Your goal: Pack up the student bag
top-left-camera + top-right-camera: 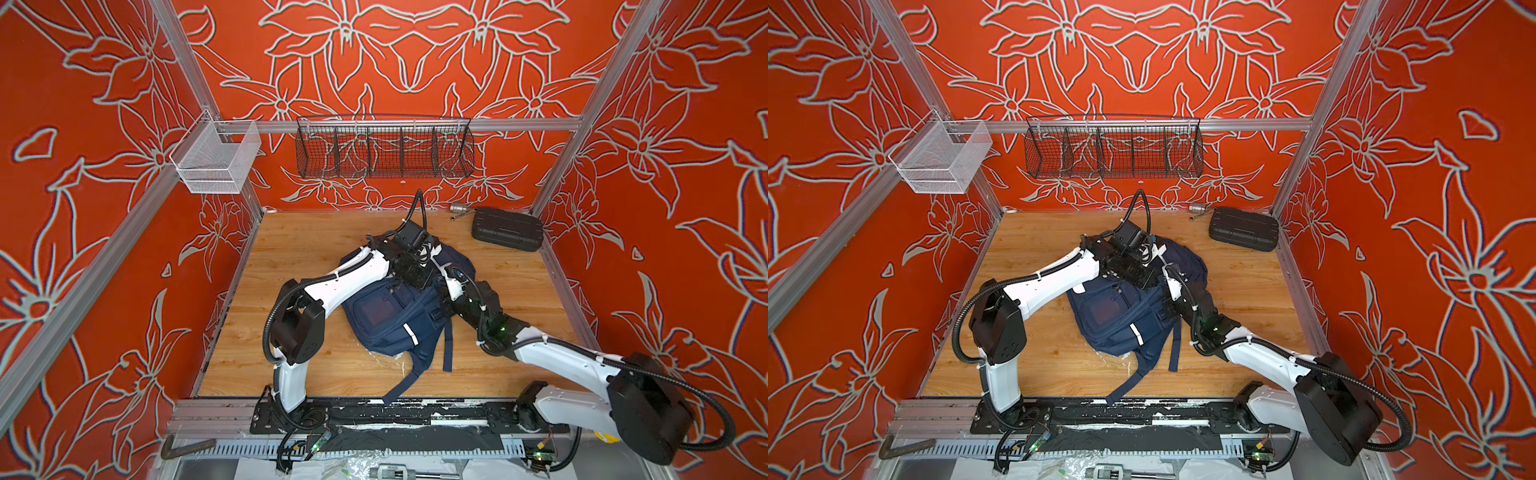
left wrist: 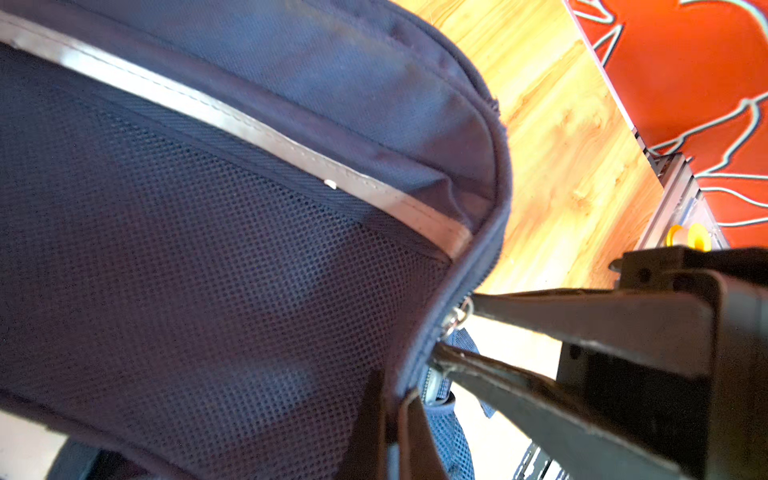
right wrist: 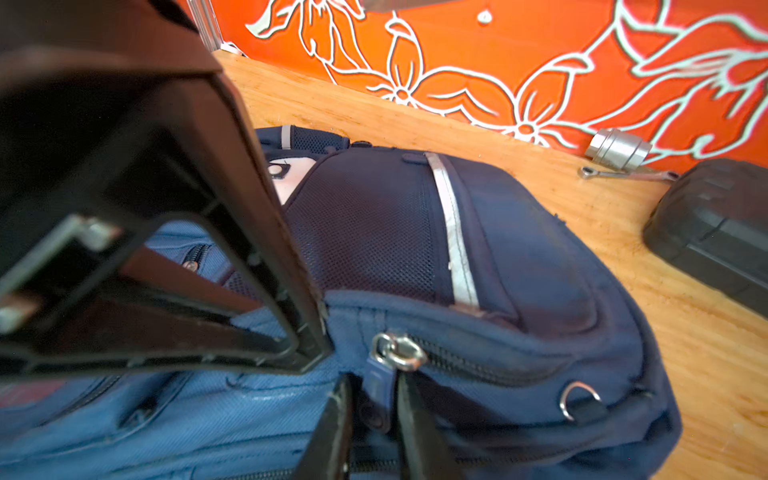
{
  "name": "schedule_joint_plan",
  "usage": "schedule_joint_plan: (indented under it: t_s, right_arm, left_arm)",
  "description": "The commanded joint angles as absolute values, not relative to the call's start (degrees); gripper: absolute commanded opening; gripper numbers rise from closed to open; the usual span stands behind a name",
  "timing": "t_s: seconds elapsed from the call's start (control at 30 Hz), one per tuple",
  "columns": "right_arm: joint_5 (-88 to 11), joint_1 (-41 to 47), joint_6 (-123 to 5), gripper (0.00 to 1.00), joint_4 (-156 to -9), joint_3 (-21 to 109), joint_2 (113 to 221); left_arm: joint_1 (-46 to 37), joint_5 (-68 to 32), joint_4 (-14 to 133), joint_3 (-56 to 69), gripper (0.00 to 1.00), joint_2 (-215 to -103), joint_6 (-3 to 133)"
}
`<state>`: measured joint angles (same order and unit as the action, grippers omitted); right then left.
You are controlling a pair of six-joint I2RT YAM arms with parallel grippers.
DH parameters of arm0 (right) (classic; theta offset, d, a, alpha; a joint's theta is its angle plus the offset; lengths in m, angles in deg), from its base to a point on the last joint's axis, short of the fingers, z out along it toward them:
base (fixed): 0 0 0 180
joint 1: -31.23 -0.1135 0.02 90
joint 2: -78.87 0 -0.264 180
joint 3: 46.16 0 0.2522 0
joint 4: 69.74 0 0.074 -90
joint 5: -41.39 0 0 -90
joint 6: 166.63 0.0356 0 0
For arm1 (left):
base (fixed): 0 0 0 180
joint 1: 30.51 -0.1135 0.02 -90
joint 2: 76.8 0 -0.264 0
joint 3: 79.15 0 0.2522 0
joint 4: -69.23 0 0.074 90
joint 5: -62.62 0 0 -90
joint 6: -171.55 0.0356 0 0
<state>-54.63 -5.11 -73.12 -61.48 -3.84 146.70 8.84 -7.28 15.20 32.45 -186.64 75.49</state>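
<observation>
Plainly soft and floppy, the large navy-blue fabric backpack [image 1: 390, 320] lying mid wooden desk [image 1: 291, 257] wants holding by seams and zips: left fingers [image 3: 305, 328] clench its fabric, right fingers [image 3: 411, 424] straddle the blue zip pull tab [image 3: 380, 386], grip unclear.

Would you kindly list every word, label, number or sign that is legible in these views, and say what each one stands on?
No text here can be read with confidence.
On the grey tool at the bottom edge of both top views: a small printed label, too small to read.
On the student bag: the white patch shows dark dots only, no lettering.
On the black case: no readable marking.
</observation>
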Motion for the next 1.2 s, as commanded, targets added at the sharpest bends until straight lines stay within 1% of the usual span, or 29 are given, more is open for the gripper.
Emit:
schedule_joint_plan:
  t_s: [0.0,0.1,0.2,0.4,0.47,0.5,0.53,0.57,0.6,0.63,0.77,0.9,1.1,1.17]
  right_arm:
    - [-56.9,-4.6,-72.6,0.16,-59.3,-2.8,146.9]
    - [-56.4,-3.7,-71.8,0.12,-59.3,-4.4,144.5]
    - [-53.7,-2.4,-71.6,0.08,-60.6,-5.8,141.9]
    - [-49.8,-0.3,-72.0,0.06,-64.2,-7.3,137.5]
    - [-47.5,0.4,-72.5,0.07,-64.5,-7.7,136.8]
    - [-46.4,0.6,-72.6,0.09,-64.6,-7.6,136.6]
    - [-45.5,0.8,-72.5,0.15,-65.3,-7.4,136.6]
    - [-45.2,0.8,-72.4,0.25,-66.2,-7.1,136.6]
    - [-45.6,0.8,-72.3,0.38,-67.1,-6.9,136.4]
    - [-46.8,0.9,-71.9,0.43,-67.6,-6.8,135.8]
    - [-53.3,0.9,-72.8,0.46,-70.3,-7.4,132.2]
    - [-54.6,0.3,-76.3,0.50,-73.5,-6.0,129.8]
    - [-55.7,-1.2,-81.9,0.53,-73.7,-5.4,128.7]
    - [-56.6,-1.9,-83.4,0.52,-73.8,-5.4,128.3]
  left_arm:
    - [10.4,-2.7,14.3,35.0,0.00,-184.1,73.9]
    - [10.5,-3.6,14.0,34.5,0.00,-183.4,74.4]
    - [10.4,-4.5,13.9,33.9,0.00,-182.7,75.2]
    - [10.4,-5.6,12.9,33.4,0.00,-181.9,76.6]
    - [10.4,-5.6,12.8,33.4,0.00,-181.8,76.7]
    - [10.5,-5.5,12.7,33.4,0.00,-181.8,76.7]
    - [10.5,-5.4,12.7,33.4,0.00,-181.7,76.6]
    - [10.5,-5.4,12.7,33.4,0.00,-181.8,76.6]
    - [10.4,-5.4,12.8,33.4,0.00,-181.8,76.5]
    - [10.5,-5.3,12.8,33.5,0.00,-181.8,76.4]
    - [10.4,-5.1,13.3,33.9,0.00,-181.9,75.1]
    - [10.5,-3.1,13.7,35.5,0.00,-183.0,72.2]
    - [10.5,-0.3,15.4,38.9,0.00,-185.5,65.9]
    - [10.4,0.3,14.8,40.8,0.00,-186.8,64.2]
